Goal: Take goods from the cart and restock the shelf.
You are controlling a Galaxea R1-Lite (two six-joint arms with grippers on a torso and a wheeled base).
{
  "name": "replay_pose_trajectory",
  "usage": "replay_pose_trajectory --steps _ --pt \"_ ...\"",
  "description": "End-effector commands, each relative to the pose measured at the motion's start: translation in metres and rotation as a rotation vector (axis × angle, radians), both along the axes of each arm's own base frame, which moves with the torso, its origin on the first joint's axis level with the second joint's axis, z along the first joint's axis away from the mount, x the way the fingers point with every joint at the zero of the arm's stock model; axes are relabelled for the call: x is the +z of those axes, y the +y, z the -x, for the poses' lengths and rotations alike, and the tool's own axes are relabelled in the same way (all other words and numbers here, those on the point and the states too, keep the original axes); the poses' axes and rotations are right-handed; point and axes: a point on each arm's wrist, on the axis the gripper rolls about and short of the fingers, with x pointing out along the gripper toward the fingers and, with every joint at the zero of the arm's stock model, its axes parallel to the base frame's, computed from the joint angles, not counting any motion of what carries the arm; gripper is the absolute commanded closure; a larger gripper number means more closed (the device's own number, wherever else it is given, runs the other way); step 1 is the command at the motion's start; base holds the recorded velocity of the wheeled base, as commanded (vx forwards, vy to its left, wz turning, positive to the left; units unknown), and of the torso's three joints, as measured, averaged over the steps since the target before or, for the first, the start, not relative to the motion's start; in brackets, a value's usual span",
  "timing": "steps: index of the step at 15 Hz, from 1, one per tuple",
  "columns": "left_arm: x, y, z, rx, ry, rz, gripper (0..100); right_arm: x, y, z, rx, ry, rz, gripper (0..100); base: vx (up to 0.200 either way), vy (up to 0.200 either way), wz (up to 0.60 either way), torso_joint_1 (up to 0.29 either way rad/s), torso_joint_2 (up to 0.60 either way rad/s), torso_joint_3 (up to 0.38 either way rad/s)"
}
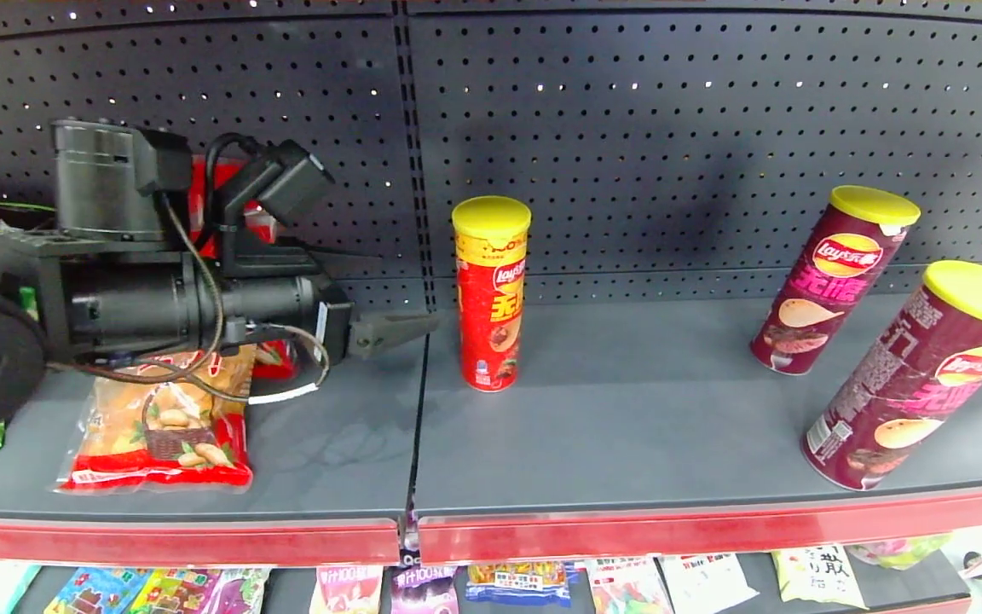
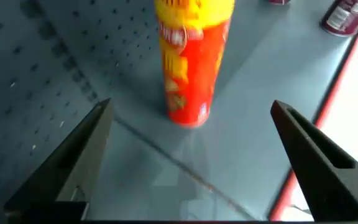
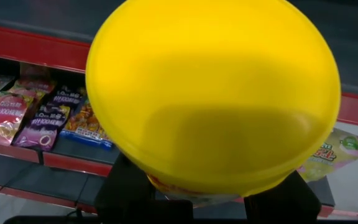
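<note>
A clear, red-trimmed plastic peanut bag [image 1: 158, 435] is noted flat behind the left gripper [image 1: 423, 324]; a maroon yellow-lidded chip tube [image 1: 828, 286] and a second maroon tube [image 1: 917, 375] are recorded well ahead.

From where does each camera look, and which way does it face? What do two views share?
Head view: on the robot's head, facing the shelf; the left end effector shows.
Left wrist view: on the left wrist, looking between open fingers at the red can.
Right wrist view: on the right wrist, looking past the yellow-lidded can in the right end effector, toward snack bags.
Head and left wrist views share the red can.
</note>
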Motion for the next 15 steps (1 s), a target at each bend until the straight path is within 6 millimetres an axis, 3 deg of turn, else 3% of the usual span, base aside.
replay_pose_trajectory --steps 1,7,15 --pt "-0.009 -0.020 -0.021 -0.019 0.019 -0.014 0 -0.001 0.000 0.000 0.002 0.000 0.001 100 0.000 0.000 0.00 0.000 0.00 0.000" --pt "-0.006 -0.052 -0.044 -0.009 -0.023 -0.018 0 -0.001 0.000 0.000 0.000 0.000 -0.001 100 0.000 0.000 0.00 0.000 0.00 0.000" --pt "-0.003 -0.075 -0.062 0.041 -0.065 -0.021 0 -0.001 0.000 0.000 -0.012 0.000 -0.014 100 0.000 0.000 0.00 0.000 0.00 0.000"
